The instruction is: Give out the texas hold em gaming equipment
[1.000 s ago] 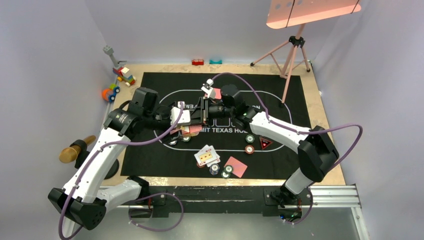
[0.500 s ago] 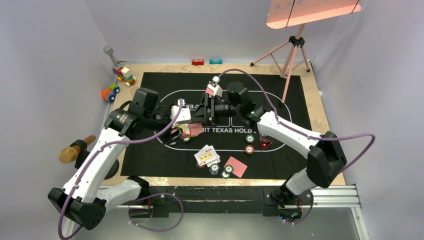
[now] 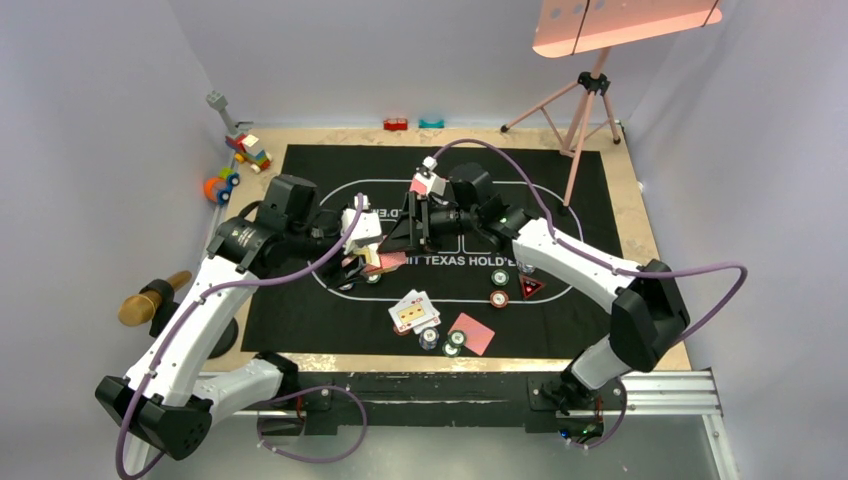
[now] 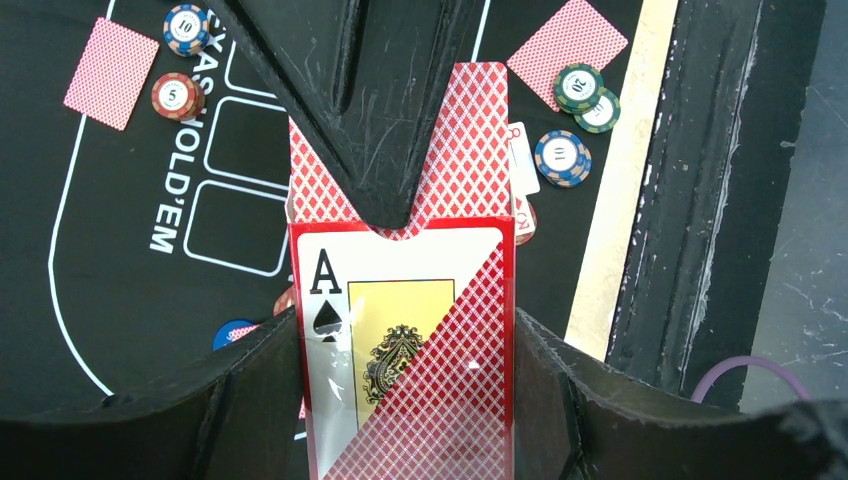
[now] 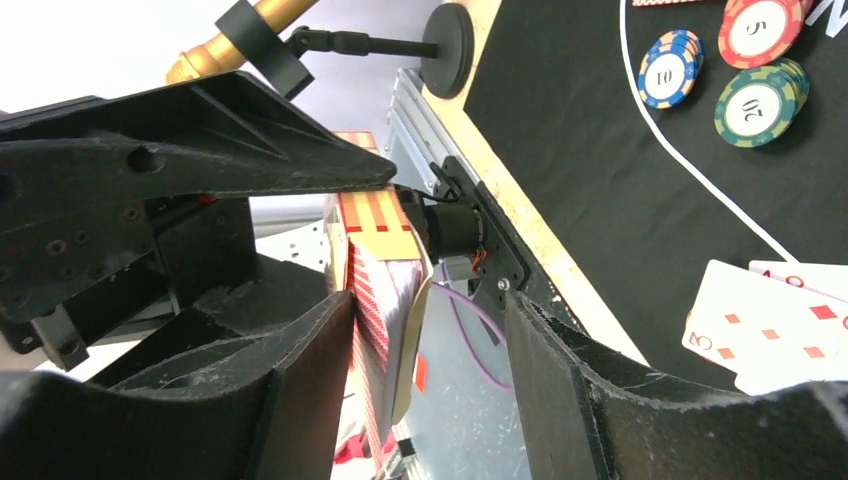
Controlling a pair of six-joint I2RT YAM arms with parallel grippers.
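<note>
Overhead, two wrist close-ups, shared cards (image 4: pixel 400 330)

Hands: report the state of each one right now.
Left hand: closed, holding the card deck.
Right hand: open, fingers either side of the card deck, not gripping it.

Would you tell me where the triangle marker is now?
In the top view, the triangle marker lies right of centre on the black mat, beside a red chip.

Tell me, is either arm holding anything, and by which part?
The left tool clamps a pack of cards by its two long edges, near one end. The right tool straddles the other end, open, gripping nothing.
</note>
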